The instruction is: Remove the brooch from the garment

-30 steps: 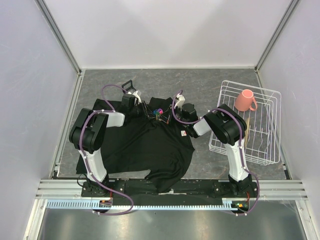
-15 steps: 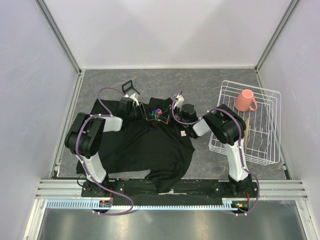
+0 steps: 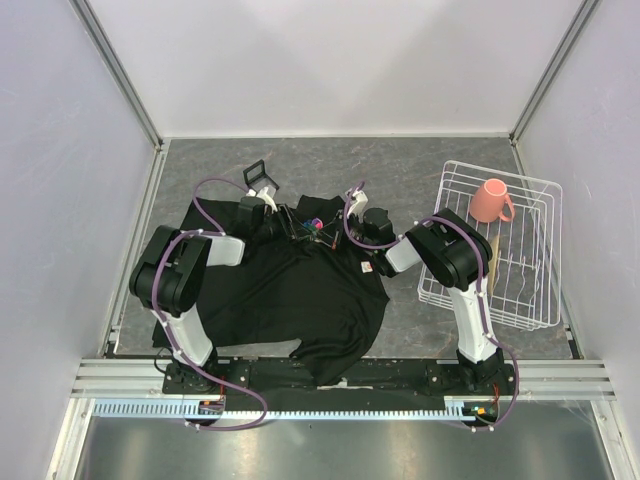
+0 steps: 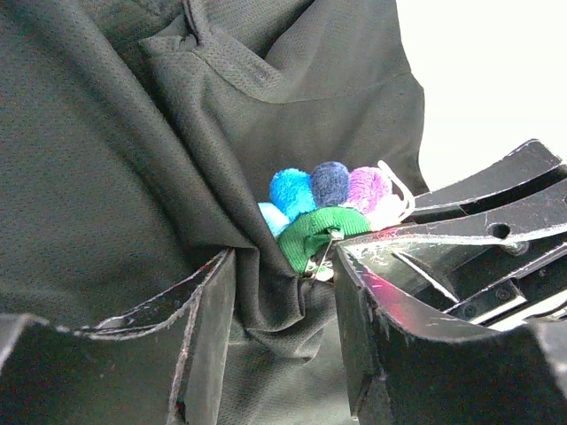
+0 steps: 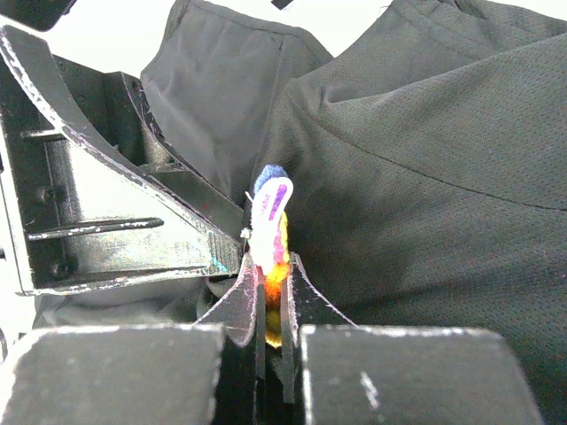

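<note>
The black garment [image 3: 290, 290] lies spread on the grey table. The many-coloured brooch [image 3: 316, 224] sits at its far edge between my two grippers. My left gripper [image 3: 291, 222] has its jaws part open around a bunched fold of the garment [image 4: 115, 177] just below the brooch [image 4: 323, 221]; it shows in the left wrist view [image 4: 285, 336]. My right gripper [image 3: 337, 233] is shut on the brooch [image 5: 270, 208], which stands up edge-on from its tips [image 5: 273, 283] against the garment [image 5: 425, 177]. The grippers face each other closely.
A white wire rack [image 3: 535, 300] with a pink mug [image 3: 490, 200] stands at the right. A small black frame-like object [image 3: 255, 171] lies behind the left gripper. The garment's white-red label [image 3: 367, 267] shows near the right arm. Walls enclose the table.
The left arm's elbow has swung left and lower, and its gripper has shifted slightly. The brooch and the right gripper have barely moved.
</note>
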You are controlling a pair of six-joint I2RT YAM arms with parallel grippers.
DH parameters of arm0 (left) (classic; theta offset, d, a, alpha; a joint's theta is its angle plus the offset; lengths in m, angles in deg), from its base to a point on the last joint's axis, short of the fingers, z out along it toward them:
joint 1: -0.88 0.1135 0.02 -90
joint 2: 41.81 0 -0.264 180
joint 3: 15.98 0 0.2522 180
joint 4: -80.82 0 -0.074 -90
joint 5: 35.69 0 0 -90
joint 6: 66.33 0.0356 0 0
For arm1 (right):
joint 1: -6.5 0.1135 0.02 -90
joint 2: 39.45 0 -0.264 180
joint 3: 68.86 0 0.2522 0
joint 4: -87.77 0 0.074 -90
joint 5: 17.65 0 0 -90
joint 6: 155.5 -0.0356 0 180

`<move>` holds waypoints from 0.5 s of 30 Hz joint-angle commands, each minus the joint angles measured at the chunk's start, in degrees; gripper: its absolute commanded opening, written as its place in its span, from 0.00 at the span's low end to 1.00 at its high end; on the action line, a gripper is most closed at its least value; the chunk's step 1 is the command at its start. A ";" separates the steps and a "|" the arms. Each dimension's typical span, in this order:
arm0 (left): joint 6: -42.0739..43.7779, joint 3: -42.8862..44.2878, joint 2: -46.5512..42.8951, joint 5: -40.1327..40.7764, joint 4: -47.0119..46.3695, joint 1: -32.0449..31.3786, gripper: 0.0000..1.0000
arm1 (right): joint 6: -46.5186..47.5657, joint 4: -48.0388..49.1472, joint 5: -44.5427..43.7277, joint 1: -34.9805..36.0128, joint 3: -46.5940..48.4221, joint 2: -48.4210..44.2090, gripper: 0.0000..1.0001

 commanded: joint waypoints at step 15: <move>-1.66 4.24 4.62 1.15 1.40 -0.15 0.38 | -0.56 6.34 2.99 0.23 0.03 -0.10 0.00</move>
